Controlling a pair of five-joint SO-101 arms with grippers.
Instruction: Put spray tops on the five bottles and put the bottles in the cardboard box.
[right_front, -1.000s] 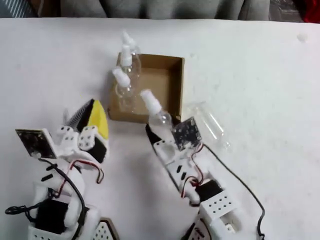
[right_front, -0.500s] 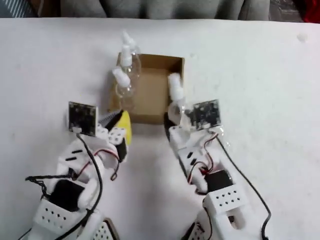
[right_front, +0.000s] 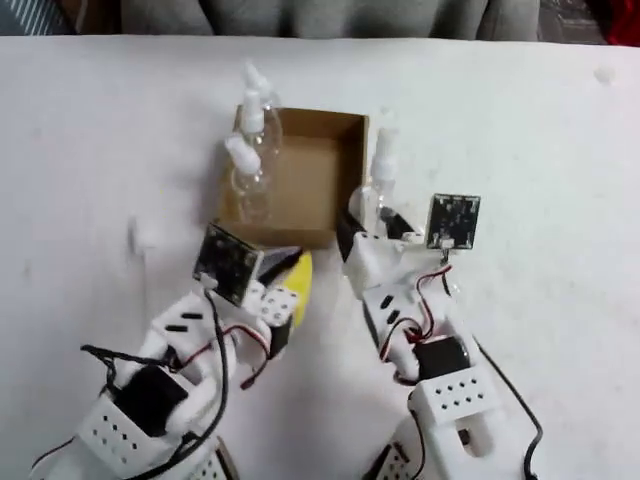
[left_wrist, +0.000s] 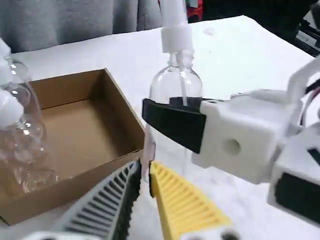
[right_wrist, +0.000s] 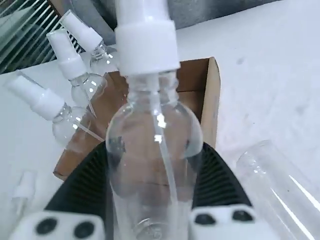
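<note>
My right gripper (right_wrist: 150, 187) is shut on a clear bottle (right_wrist: 152, 135) with a white spray top (right_wrist: 146, 42), held upright just outside the cardboard box's (right_front: 310, 170) right wall. The high view shows that bottle (right_front: 378, 185) above the right gripper (right_front: 374, 222). Three capped bottles (right_front: 246, 165) stand along the box's left side, also seen as capped bottles (right_wrist: 75, 75) from the right wrist. My left gripper (left_wrist: 142, 175), grey and yellow fingers shut together, sits at the box's front right corner, close to the held bottle (left_wrist: 176, 90); it appears as the left gripper (right_front: 298, 272) from above.
A clear uncapped bottle (right_wrist: 280, 185) lies on the white table to the right of the right arm. A loose spray top (right_wrist: 22, 192) lies on the table left of the box. The box's middle and right floor (left_wrist: 85, 135) is bare.
The right arm swung the bottle from the box's front to its right wall and stood it upright. The left arm moved right toward the box's front corner and its fingers closed.
</note>
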